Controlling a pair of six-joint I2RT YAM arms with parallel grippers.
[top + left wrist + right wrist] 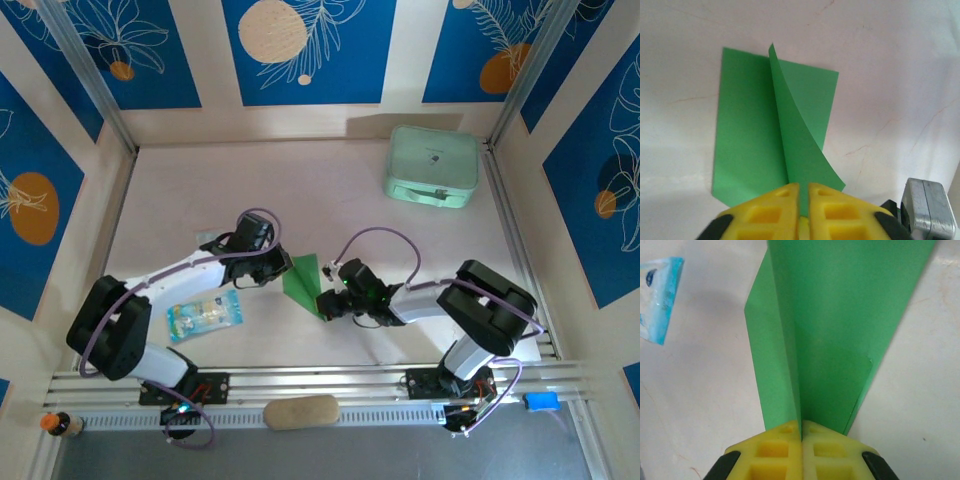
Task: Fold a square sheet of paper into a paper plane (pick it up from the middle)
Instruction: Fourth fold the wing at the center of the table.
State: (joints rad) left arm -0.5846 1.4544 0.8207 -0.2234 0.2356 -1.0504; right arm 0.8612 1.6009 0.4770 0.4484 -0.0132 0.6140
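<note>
Item: square sheet of paper [305, 282], bright green, part-folded, one flap curling upward; mid-table [330, 190], between both grippers.
left gripper [804, 187]: almost closed, above the sheet.
right gripper [801, 424]: clamped on the upright crease.
clear packet [205, 317]: left of the sheet, apart.
mint case [432, 165]: far right corner.

The sheet of paper [303, 282] sits near the middle of the desk [330, 200], between the two grippers. The left gripper [284, 268] hovers above its left side and the right gripper [323, 303] meets its near right end, with one flap standing up from the part that lies flat. The packet [204, 316] lies on the desk to the left of the sheet and nearer the front edge, just beside the left arm [170, 275], while the case [432, 165] stands well apart in the far right corner, behind and to the right of the sheet.
</note>
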